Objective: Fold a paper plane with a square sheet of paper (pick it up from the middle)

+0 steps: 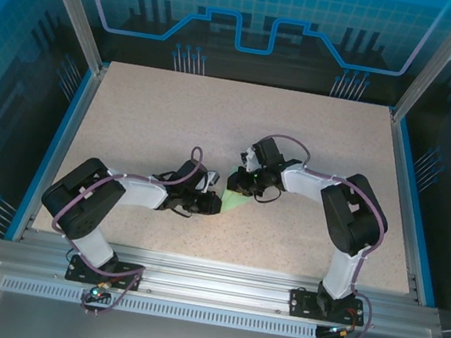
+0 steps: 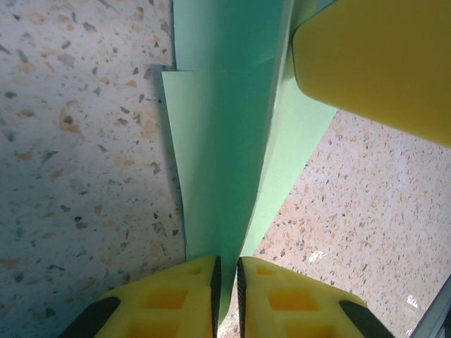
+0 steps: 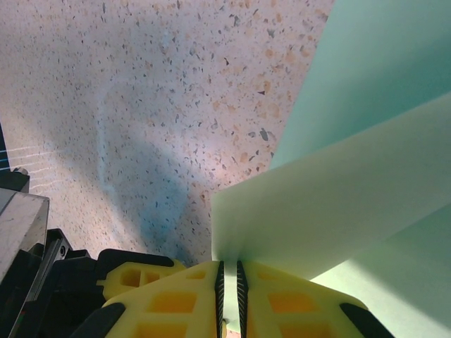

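The sheet of paper is now a pale mint-green paper plane (image 1: 235,203), narrow and pointed, low over the middle of the table between both arms. In the left wrist view the plane (image 2: 225,141) shows layered flaps and a lengthwise crease that runs down between my left gripper (image 2: 226,282). The jaws stand a narrow slit apart, with speckled table showing beside the paper. My right gripper (image 3: 228,282) is shut on an upright flap of the plane (image 3: 352,176). From above, the left gripper (image 1: 213,205) and the right gripper (image 1: 244,187) nearly meet.
A yellow finger of the right gripper (image 2: 380,63) looms close over the paper's far end. The speckled tabletop (image 1: 173,118) spreads out on all sides, bounded by blue rails (image 1: 63,139) and a metal frame along the near edge (image 1: 217,275).
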Controlling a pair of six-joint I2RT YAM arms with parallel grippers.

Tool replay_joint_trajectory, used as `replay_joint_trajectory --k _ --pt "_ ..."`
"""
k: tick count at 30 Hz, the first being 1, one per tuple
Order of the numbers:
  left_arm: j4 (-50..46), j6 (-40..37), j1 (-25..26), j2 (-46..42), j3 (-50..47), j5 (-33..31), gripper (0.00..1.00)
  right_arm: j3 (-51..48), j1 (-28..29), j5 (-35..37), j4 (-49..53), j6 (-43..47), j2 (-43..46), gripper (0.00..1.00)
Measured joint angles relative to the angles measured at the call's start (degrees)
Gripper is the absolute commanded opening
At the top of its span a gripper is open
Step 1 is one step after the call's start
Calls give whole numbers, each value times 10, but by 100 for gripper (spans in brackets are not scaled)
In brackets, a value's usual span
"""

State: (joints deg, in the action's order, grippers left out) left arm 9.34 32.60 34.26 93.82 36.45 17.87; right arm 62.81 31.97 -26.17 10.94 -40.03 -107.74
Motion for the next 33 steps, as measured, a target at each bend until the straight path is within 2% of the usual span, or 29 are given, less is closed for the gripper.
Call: replay_joint_trajectory --k 3,9,15,27,33 --pt "-1 -2 0 -3 0 0 25 0 0 0 0 0 0 18" --pt "-10 -15 0 -8 0 -1 26 3 0 0 0 0 -1 18" --pt "-20 -28 0 -9 0 -7 15 3 0 0 0 0 -3 18" --pt "-30 -42 0 -10 0 -11 1 3 0 0 1 0 -3 18" --pt "-30 -40 -21 -10 0 12 0 3 0 0 -1 0 -3 20"
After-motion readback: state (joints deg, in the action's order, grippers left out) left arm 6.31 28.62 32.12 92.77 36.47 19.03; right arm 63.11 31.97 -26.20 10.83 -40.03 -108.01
